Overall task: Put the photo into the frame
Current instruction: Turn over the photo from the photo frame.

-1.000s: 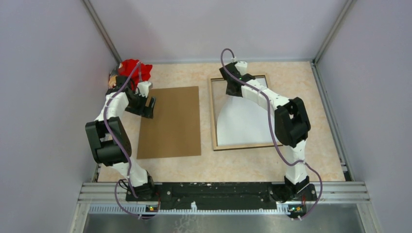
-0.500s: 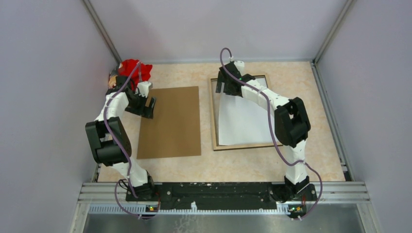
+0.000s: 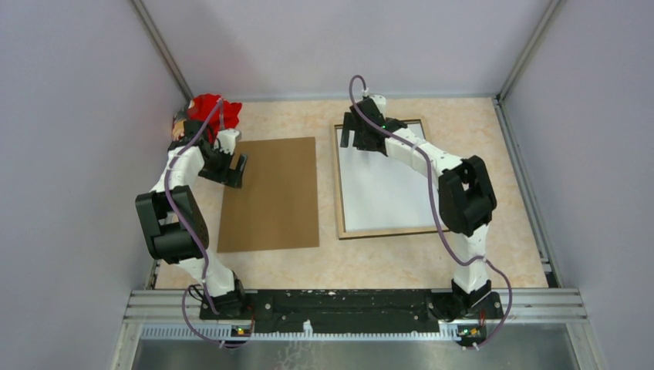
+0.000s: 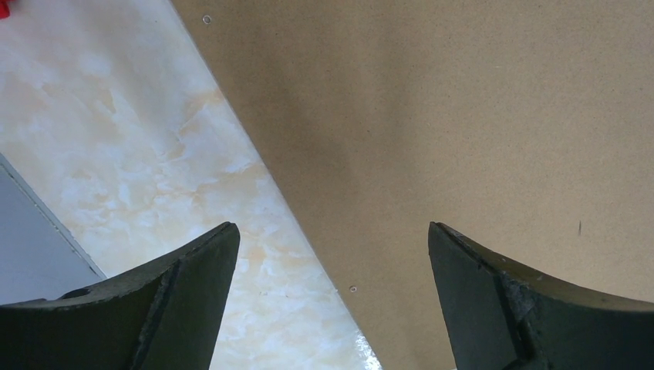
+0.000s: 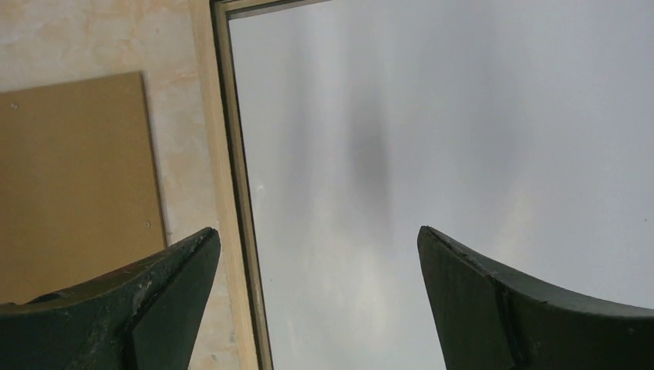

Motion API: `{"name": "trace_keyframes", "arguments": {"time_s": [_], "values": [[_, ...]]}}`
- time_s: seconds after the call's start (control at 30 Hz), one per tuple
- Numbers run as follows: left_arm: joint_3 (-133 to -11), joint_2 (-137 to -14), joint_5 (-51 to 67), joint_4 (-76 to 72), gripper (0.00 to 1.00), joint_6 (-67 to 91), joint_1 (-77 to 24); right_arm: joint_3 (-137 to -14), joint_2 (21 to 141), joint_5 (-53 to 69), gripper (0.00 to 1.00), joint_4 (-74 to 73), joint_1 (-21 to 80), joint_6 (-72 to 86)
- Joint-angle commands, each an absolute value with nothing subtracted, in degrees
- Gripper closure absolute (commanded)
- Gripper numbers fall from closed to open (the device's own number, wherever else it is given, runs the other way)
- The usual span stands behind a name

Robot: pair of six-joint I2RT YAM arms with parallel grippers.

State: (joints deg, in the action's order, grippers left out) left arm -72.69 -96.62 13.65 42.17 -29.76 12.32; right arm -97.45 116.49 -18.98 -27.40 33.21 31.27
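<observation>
The frame point(image 3: 339, 193) lies on the right of the table with its light tan wood back up. Inside it the photo point(image 3: 385, 189) lies flat, plain white reverse up. My right gripper point(image 3: 358, 136) hovers open above the frame's far left corner with nothing between its fingers. The right wrist view shows the tan rail point(image 5: 210, 154) and the white sheet point(image 5: 463, 139) beneath the spread gripper point(image 5: 317, 230). My left gripper point(image 3: 237, 169) is open over the left edge of the brown backing board point(image 3: 270, 193), and its wrist view shows the gripper point(image 4: 332, 225) holding nothing.
The backing board point(image 4: 463, 116) lies flat left of the frame, and its corner shows in the right wrist view point(image 5: 77, 177). A red object point(image 3: 212, 106) sits in the far left corner by the left arm. Grey walls close in the table on three sides.
The right gripper opened and let go of the photo. The photo's lifted, curled far left part dropped flat into the frame. The left arm stayed put.
</observation>
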Motion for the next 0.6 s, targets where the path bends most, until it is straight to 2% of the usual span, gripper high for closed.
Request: {"name": "trace_keyframes", "arguments": {"time_s": [0.0,0.33,0.47,0.57], "values": [[-72.8,-95.8,12.7,41.2,0.02,-30.3,12.2,-96.5,110.8,-16.0,0.01,-22.8,33.0,29.9],[-73.5,-96.4,7.9,39.7,0.02,-31.6,15.0,-95.4,110.6,-7.7,0.01,-18.7,39.0,34.6],[-74.3,-96.9,4.2,37.9,0.07,-33.1,18.1,-95.5,112.9,-6.4,0.02,-17.0,43.3,37.2],[-73.4,-97.1,0.7,34.5,0.14,-34.5,20.3,-96.4,115.7,-6.9,0.02,-17.2,45.9,38.6]]}}
